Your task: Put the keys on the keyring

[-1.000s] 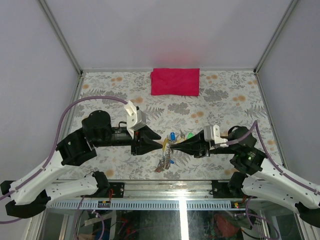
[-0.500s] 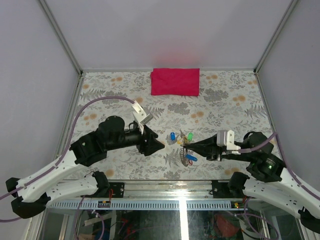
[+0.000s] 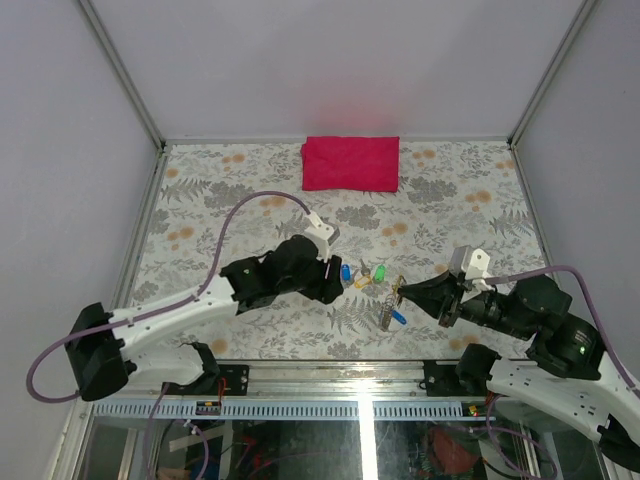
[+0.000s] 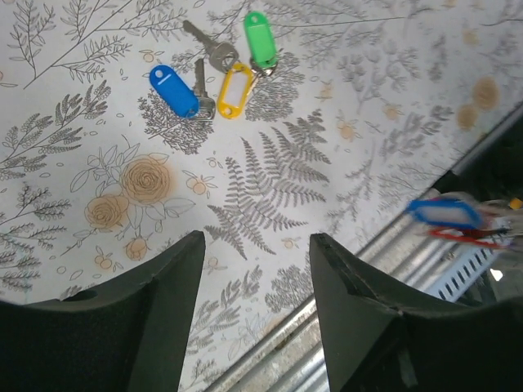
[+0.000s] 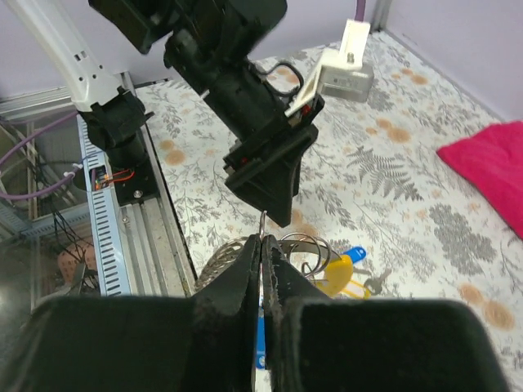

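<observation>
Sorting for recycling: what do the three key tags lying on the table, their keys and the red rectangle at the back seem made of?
Blue oval tag, yellow tag, green tag: likely plastic, smooth with slight shine. Small silvery keys: metal, dull grey sheen. Red rectangle: probably matte cloth, slightly uneven edges.

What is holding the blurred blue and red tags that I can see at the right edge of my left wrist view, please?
Observer: The right gripper is. It is shut on a thin wire of the keyring, and the tagged keys hang beneath it.
Operator: Thank you. Where is it hanging?
Observer: It is above the table, near its front edge and to the right of the loose keys.
Operator: Is anything else lying there?
Observer: A red cloth lies at the far edge.
</observation>
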Controlling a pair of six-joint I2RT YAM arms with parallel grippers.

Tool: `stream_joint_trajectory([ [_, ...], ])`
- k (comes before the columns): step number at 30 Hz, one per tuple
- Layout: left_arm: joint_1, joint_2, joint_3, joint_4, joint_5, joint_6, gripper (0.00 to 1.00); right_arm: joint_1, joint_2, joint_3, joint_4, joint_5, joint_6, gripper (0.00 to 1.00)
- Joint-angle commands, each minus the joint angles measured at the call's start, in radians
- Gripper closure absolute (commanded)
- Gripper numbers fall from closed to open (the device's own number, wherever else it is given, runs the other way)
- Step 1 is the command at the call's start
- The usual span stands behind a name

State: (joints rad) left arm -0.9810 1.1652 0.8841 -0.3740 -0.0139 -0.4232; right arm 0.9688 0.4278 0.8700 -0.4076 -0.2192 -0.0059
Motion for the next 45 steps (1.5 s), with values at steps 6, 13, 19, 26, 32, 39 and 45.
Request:
stream_joint_trajectory([
  [6,-0.003,0.273,0.087,0.123,-0.086,-0.008,0.44,0.007,-0.025,0.116,-0.087,0.145,0.072,1.00],
  [13,-0.003,0.390,0.116,0.146,-0.139,-0.148,0.47,0.007,-0.026,0.099,-0.071,0.161,0.121,1.00],
  [19,0.001,0.366,0.001,0.267,-0.240,-0.384,0.47,0.008,-0.009,0.071,-0.029,0.168,0.157,1.00],
  [26,0.057,0.370,-0.150,0.514,-0.144,-0.550,0.53,0.006,0.017,0.072,-0.012,0.153,0.180,1.00],
  [32,0.077,0.401,-0.208,0.617,-0.113,-0.629,0.58,0.006,0.017,0.056,0.018,0.146,0.201,1.00],
  [39,0.086,0.442,-0.226,0.657,-0.111,-0.677,0.62,0.008,0.023,0.051,0.022,0.140,0.213,1.00],
  [45,0.087,0.473,-0.229,0.664,-0.128,-0.690,0.63,0.007,0.023,0.051,0.026,0.136,0.222,1.00],
])
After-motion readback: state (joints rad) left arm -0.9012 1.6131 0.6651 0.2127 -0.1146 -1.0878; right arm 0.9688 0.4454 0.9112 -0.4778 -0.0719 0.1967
